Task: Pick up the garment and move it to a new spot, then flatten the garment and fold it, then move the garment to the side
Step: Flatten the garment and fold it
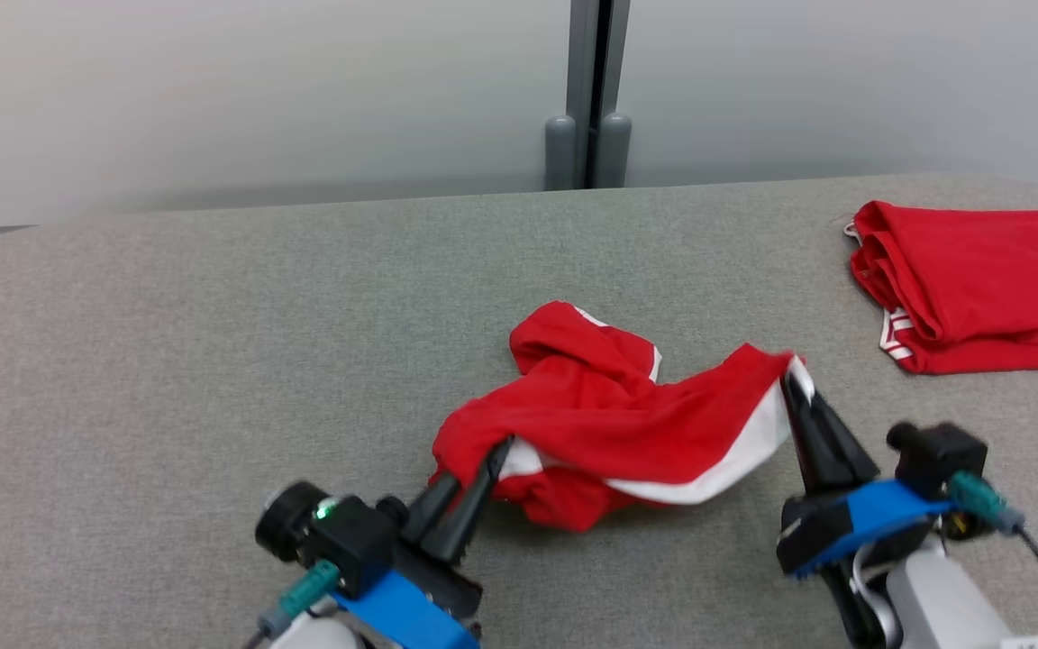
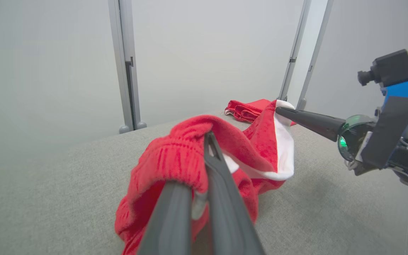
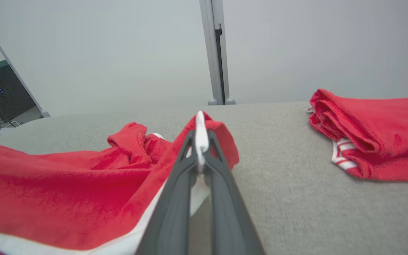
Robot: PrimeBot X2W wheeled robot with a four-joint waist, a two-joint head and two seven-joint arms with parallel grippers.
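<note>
On the table, my left gripper and right gripper each pinched an end of the garment, probably to lift it spread.

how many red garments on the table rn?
2. A crumpled garment lies in the middle of the table, pinched at its ends by the left gripper and right gripper. A folded garment sits far right, partly cut off by the frame, so more may be hidden.
</note>
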